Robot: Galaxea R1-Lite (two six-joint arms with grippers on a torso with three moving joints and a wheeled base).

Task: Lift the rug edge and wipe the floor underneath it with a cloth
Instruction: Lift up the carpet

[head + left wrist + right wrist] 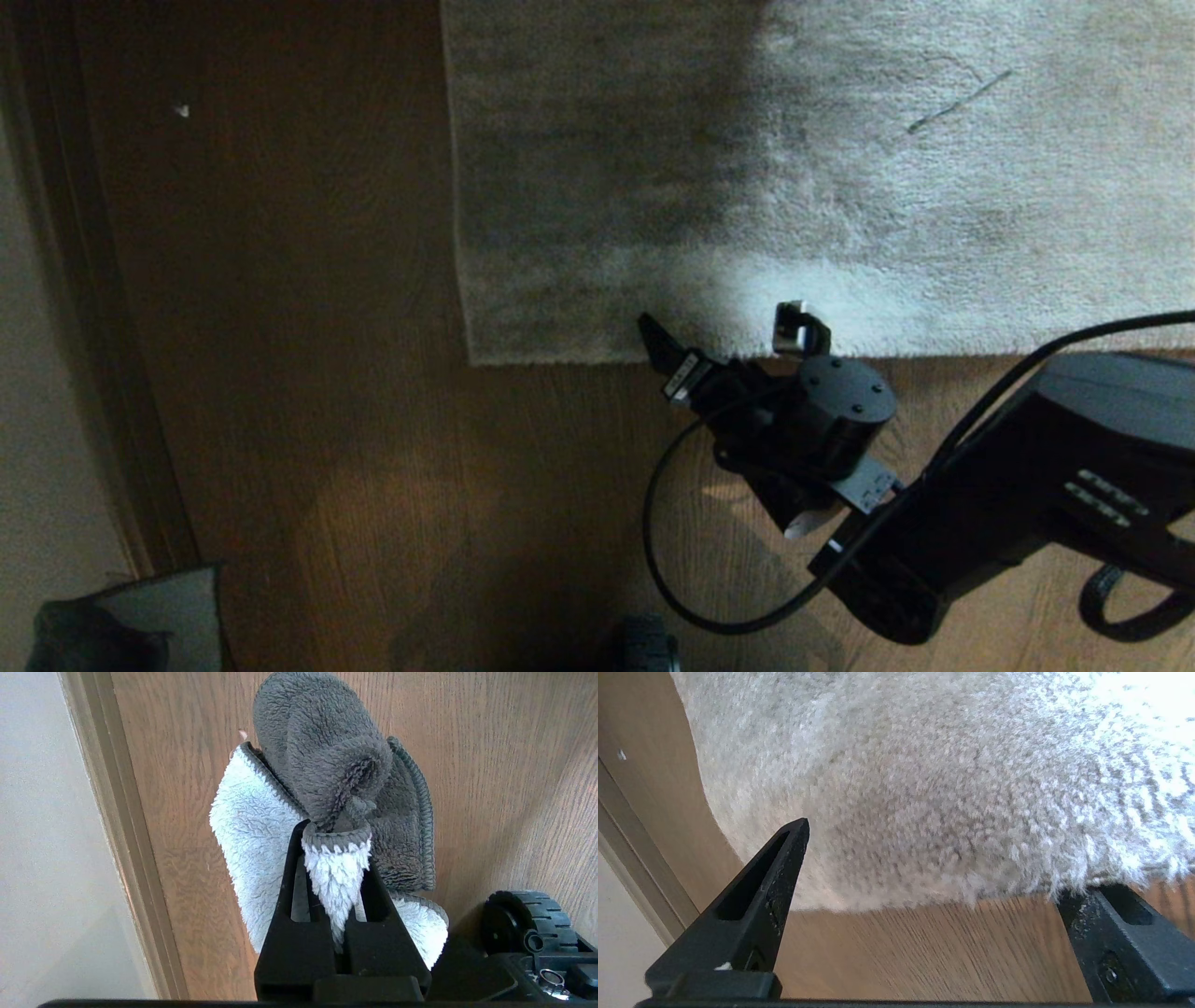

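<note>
**Right gripper at the rug edge, cloth held in the left**

The rug edge (579,359) runs flat along the floor (327,420), a straight hem of pale plush pile with its corner at the left end in the head view. In the right wrist view the same hem (901,900) lies on the wood planks (924,952), with pile fibres hanging slightly over the boards.

The right gripper (724,341) sits right at this hem, its jaws spread wide. In the head view one finger reaches onto the rug near the hem and the other is hidden by the gripper's body. In the right wrist view one fingertip (796,835) lies over the pile while the other sits at the hem, its tip hidden under the overhanging fibres. Nothing is between the jaws except rug and floor.

The cloth (336,788) hangs from the left gripper (336,858), whose jaws are pressed together on a bunched fold of it. It shows a dark grey side and a pale blue-white side. In the head view the cloth (140,607) appears only at the lower left corner, well apart from the rug.

A brown baseboard (103,327) runs along the floor's left side, against a pale wall (37,420). A black wheel (532,919) shows beside the cloth in the left wrist view. A black cable (653,523) loops from the right arm over the floor.
</note>
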